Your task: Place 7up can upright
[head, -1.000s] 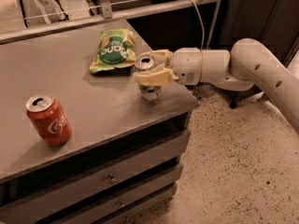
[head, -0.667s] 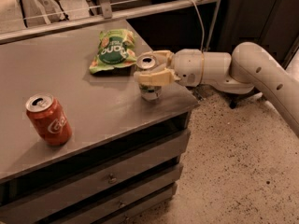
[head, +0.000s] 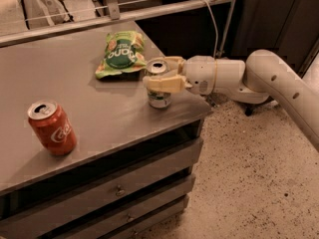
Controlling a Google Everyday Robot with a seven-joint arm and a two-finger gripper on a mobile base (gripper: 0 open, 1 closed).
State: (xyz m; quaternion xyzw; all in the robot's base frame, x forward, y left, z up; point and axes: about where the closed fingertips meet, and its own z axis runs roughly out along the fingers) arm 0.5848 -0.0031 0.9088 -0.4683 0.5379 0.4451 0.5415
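Observation:
The 7up can (head: 159,99) is silvery with green markings and a silver open top. It stands upright on the grey table (head: 99,113), near the right edge. My gripper (head: 157,72) reaches in from the right and is opening around the can's upper part. One cream finger (head: 164,83) crosses the front of the can and the other (head: 173,61) lies behind its top. The finger hides the middle of the can.
A red cola can (head: 51,127) stands upright at the table's front left. A green snack bag (head: 121,54) lies flat just behind the 7up can. Drawers sit under the table top. A speckled floor lies to the right. A cable hangs behind the arm.

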